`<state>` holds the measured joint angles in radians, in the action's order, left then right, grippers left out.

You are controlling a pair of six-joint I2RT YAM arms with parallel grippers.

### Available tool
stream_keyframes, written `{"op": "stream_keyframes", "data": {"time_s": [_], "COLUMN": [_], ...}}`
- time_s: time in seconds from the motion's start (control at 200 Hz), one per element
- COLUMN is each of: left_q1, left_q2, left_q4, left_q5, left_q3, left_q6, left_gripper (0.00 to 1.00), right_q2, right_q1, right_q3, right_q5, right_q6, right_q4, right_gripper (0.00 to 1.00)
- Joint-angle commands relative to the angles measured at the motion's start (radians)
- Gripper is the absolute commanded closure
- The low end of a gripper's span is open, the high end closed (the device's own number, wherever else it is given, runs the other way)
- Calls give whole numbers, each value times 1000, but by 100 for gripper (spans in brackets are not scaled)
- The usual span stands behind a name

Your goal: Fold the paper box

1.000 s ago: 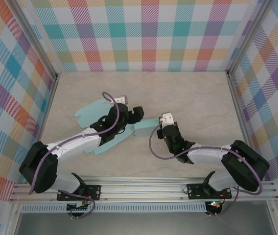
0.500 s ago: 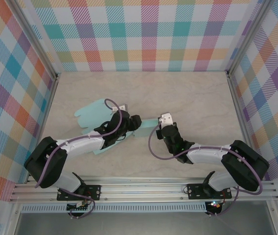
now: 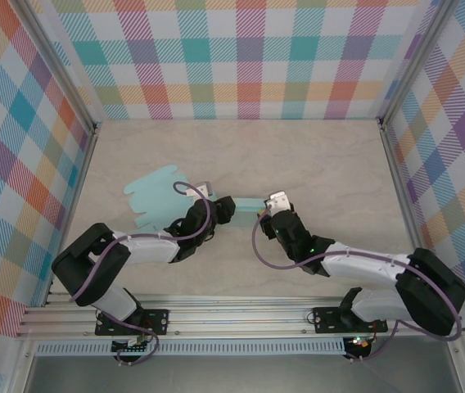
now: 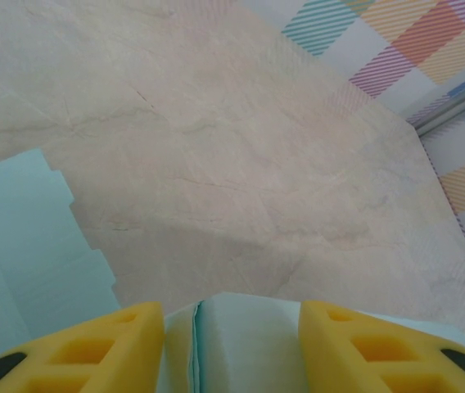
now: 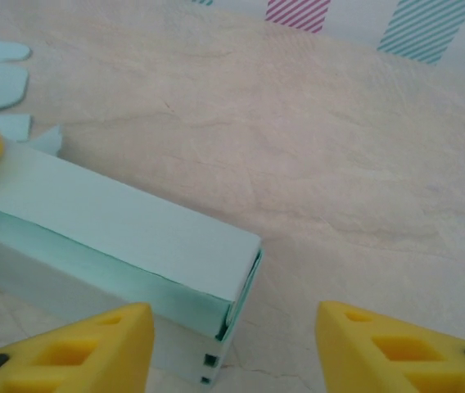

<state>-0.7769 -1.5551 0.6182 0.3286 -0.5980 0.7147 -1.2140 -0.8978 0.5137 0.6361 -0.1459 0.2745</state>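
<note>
My right gripper [image 5: 228, 319] hangs apart with the folded end of the paper box [image 5: 118, 237] just ahead between its jaws, my left gripper [image 4: 231, 315] straddles a raised panel, pinching or not I cannot tell, and this looks light, crease-prone card, so I'd grip along the folds.

surface: beige marbled table [image 3: 322, 155] | on it: pale teal paper box [image 3: 146, 196], left of centre, partly folded

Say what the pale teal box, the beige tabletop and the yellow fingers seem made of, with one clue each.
Pale teal folded paper box: thin matte card; its open end shows slim layered edges.
Beige marbled tabletop: smooth laminate or stone-look sheet, faint veins; which is unclear.
Yellow fingers: probably matte moulded plastic, with square recesses.
</note>
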Motion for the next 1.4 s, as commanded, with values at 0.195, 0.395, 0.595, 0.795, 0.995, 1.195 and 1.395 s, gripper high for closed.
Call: {"op": "stream_keyframes", "data": {"time_s": [0.195,0.395,0.595,0.795,0.995,1.195,1.395], "left_q1": [-29,-38,-41,-41,-44,-50,-53], "left_q2": [-74,-91,-86,-95,-99,-106,-116], "left_q4": [-75,-70,-71,-67,-68,-68,-73], "left_q5": [68,74,95,96,97,98,105], "left_q3": [63,65,73,73,72,70,64], "left_q6": [-12,-9,-5,1,5,11,16], "left_gripper": [62,71,79,79,80,80,81], "right_q2": [180,77,-65,-166,-217,-284,-318], "right_q1": [23,107,162,177,188,208,209], "right_q3": [221,344,419,440,450,478,503], "right_q5": [-26,-161,-287,-339,-385,-431,-449], "right_q6": [-340,-463,-493,-512,-517,-520,-517], "right_q4": [-487,-625,-637,-608,-567,-537,-528], "right_gripper": [25,11,7,6,6,2,0]}}
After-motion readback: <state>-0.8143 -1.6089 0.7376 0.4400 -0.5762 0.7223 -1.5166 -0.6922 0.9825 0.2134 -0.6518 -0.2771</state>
